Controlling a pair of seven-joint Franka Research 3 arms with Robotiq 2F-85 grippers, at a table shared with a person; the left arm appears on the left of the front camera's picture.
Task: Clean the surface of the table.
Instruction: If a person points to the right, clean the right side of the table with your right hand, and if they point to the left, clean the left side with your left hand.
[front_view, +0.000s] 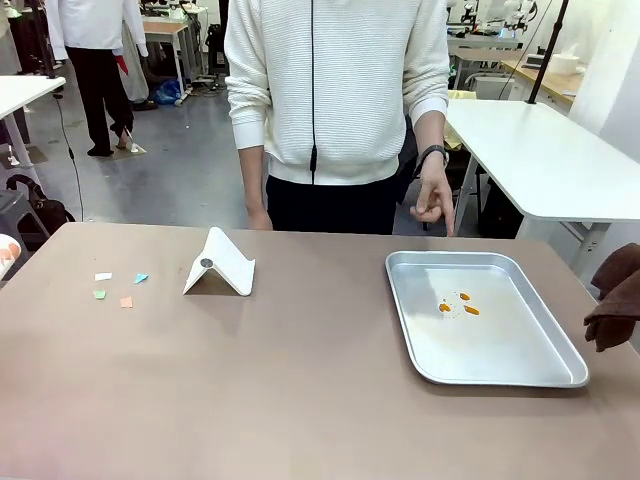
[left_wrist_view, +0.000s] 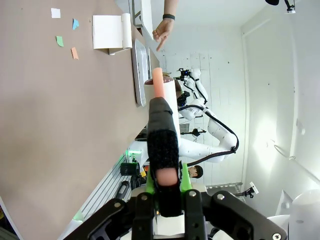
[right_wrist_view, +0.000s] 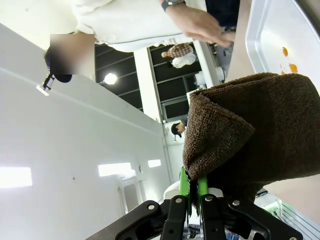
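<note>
Gripping tools beside a littered counter (front_view: 300, 400)

Left pincer (left_wrist_view: 167, 186) clamps a lint roller by its black-and-pink handle (left_wrist_view: 162, 135); paper scraps (front_view: 118, 288) litter the counter's left end, nearer that arm. Right pincer (right_wrist_view: 194, 184) clamps a brown cloth (right_wrist_view: 260, 135) at the right edge.

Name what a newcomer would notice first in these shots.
The silver rectangular metal tray with orange smears sits at the right of the brownish-taupe table; small coloured paper scraps lie at its left, near a white folded stand. The right gripper is shut on a brown terry cloth, the left gripper on the black-and-pink handle of a white lint roller.
</note>
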